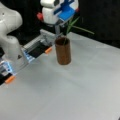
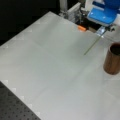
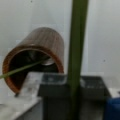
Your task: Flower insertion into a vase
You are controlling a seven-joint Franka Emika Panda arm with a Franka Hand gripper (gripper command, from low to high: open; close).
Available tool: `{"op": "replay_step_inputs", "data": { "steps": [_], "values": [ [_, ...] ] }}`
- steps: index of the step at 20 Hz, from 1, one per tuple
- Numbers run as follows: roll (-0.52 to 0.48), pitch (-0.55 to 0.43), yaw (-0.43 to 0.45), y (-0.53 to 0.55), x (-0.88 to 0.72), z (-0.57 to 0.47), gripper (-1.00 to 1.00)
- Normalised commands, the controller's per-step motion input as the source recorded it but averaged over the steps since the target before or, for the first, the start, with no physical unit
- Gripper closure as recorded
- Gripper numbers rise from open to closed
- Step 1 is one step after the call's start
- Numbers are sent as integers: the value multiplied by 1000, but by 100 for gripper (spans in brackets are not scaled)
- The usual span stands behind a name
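The brown vase stands upright on the white table, its mouth open upward; it sits at the right edge in a front view. My white and blue gripper hangs just above and behind it, shut on the green flower stem. Long leaves stretch off to the right. In a front view the thin stem slants down-left from the gripper, and its tip ends over the table, left of the vase. In the wrist view the stem runs past the vase on its right side.
The arm's white base fills a front view's left. Beside it runs a metal rail with orange tabs, also seen at the top in a front view. A dark perforated board borders the white table.
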Motion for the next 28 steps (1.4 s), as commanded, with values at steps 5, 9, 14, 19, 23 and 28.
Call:
{"op": "replay_step_inputs", "data": {
  "steps": [5,9,14,19,23,28],
  "values": [
    [99,40,-131,301,-237,123,100],
    [59,48,-104,214,-131,58,100],
    [39,59,-153,179,-184,-19,100],
    [8,78,-169,160,-285,-49,100],
    [18,24,-141,127,-406,-94,100],
    [35,-40,-104,114,-435,-160,100]
  ]
}}
